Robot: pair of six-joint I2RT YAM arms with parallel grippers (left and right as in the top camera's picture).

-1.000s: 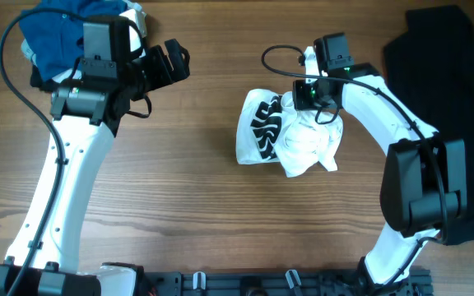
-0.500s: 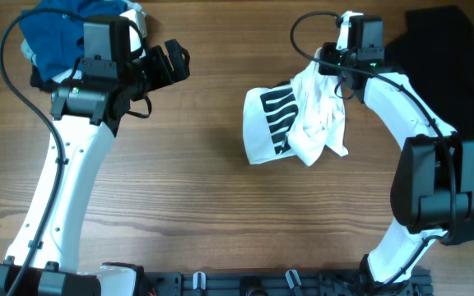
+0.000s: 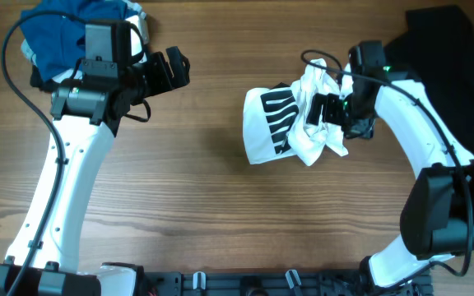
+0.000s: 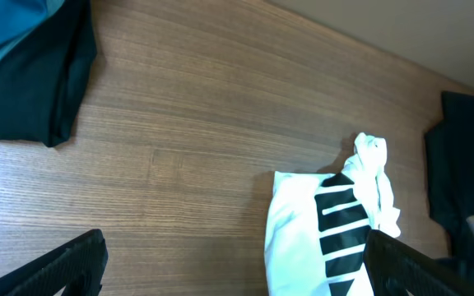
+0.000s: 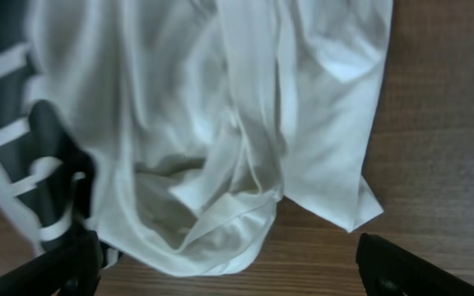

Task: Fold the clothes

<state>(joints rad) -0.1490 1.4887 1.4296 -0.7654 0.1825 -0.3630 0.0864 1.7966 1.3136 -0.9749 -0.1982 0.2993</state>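
A white shirt point(image 3: 290, 123) with black stripes lies crumpled on the wooden table, right of centre. Its striped part is spread to the left and a bunched white part rises at the back. My right gripper point(image 3: 334, 115) hovers over the shirt's right side, open, with nothing between its fingers. The right wrist view looks down on the rumpled white cloth point(image 5: 212, 123), the right gripper point(image 5: 233, 275) spread wide around its lower hem. My left gripper point(image 3: 174, 67) stands open at the back left, well away from the shirt point(image 4: 327, 222).
A pile of blue clothes point(image 3: 56, 33) sits at the back left corner, behind my left arm. A black garment point(image 3: 451, 74) is spread along the table's right side. The blue and dark pile point(image 4: 23, 66) also shows in the left wrist view.
My right gripper, shut on the shirt, pulled it toward the back right, then opened and let go. The shirt now lies more spread out. The left arm has not moved.
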